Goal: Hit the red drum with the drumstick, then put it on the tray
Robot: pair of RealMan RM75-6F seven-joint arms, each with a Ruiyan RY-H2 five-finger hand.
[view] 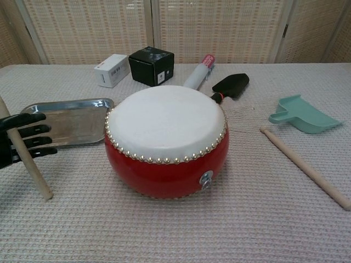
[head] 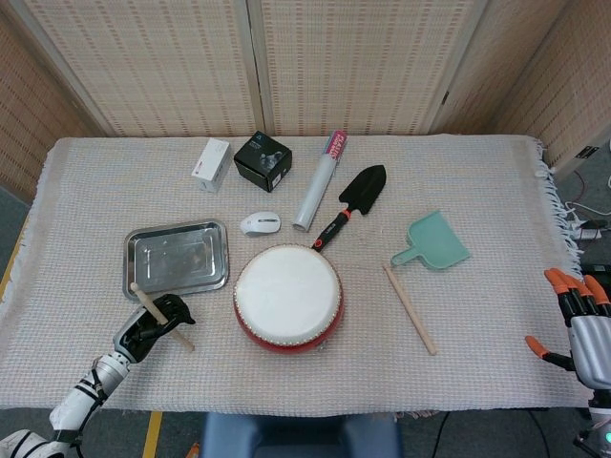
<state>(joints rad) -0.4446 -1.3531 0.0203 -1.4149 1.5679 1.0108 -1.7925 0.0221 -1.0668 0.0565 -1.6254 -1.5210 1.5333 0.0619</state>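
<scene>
Red-sided and white-topped, the drum (head: 287, 298) sits near the front middle of the table (head: 496, 181), on its pale woven cloth. Your left hand (head: 148, 323) is at the front-left corner, just in front of the metal tray (head: 177, 256), and its dark fingers (view: 30, 137) are nearly straight, with a wooden drumstick (head: 162, 318) across the palm. In the chest view that stick leans steeply, its lower end resting on the cloth to the left of the drum and apart from it, while its upper end runs out past the left edge of the view. The tray lies flat between the hand and the drum's back-left side, with nothing in it. Your right hand (head: 577, 324) hangs off the front-right edge of the table, holding nothing, its orange-tipped fingers apart. A second drumstick (head: 410, 308) lies flat on the cloth to the right of the drum, and a teal dustpan (head: 435, 240) sits just beyond its far end. Behind the drum you have a black garden trowel (head: 351, 205) with a red collar, its handle end close to the drum's rim, a white mouse (head: 260, 223), a white tube (head: 320, 181) with a pink end, a black box (head: 263, 160) and a white box (head: 211, 164).
</scene>
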